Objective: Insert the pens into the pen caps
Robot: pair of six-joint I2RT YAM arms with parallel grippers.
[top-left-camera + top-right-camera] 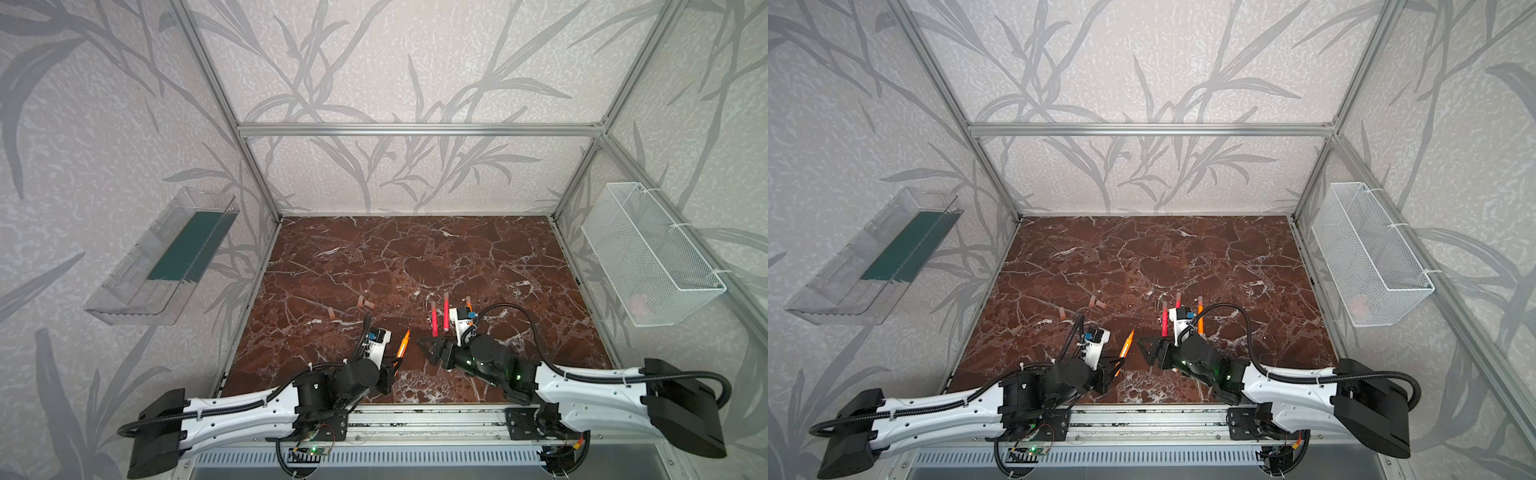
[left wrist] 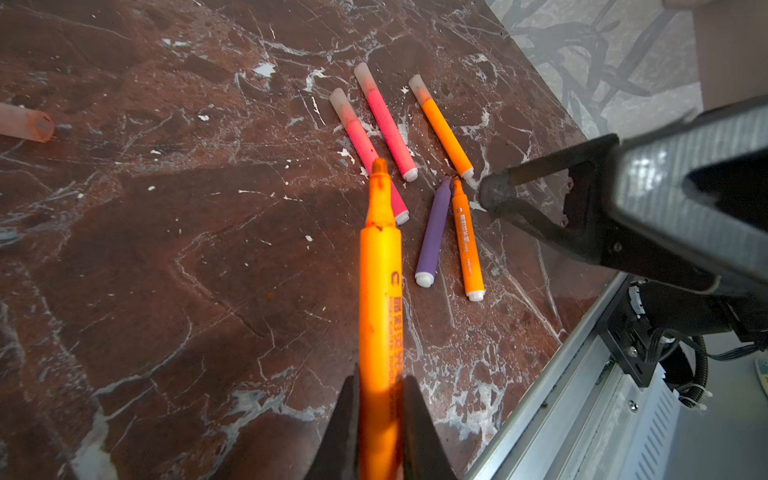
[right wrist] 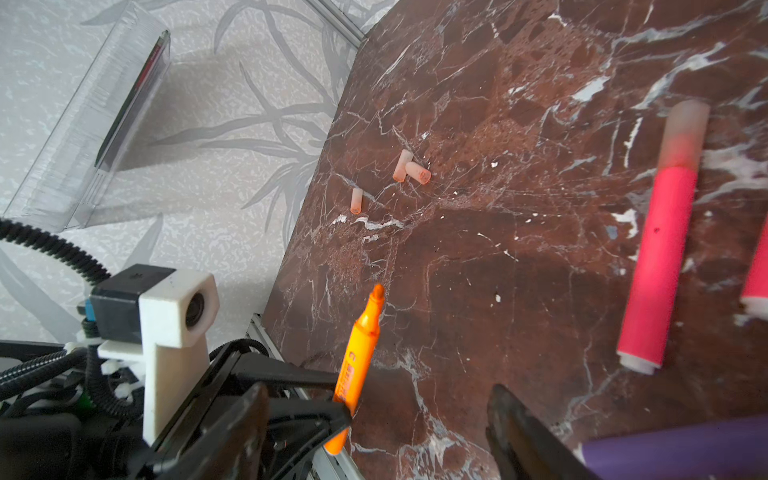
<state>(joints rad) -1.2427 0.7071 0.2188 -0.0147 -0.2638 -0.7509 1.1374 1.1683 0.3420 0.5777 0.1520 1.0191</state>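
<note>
Clamping my left hand [image 2: 380, 399] on a slim orange plastic pen [image 2: 380, 270], I'm pointing it seemingly right of short translucent peach caps [image 3: 417, 172]; right hand [image 1: 428, 349] spread apart.

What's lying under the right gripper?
A purple pen and an uncapped orange pen lie there, visible from the left wrist. In both top views the right gripper covers them.

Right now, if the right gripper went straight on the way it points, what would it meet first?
Most likely the orange pen held in the left gripper, which crosses just ahead of the open right gripper in the right wrist view; their height is unclear.
</note>
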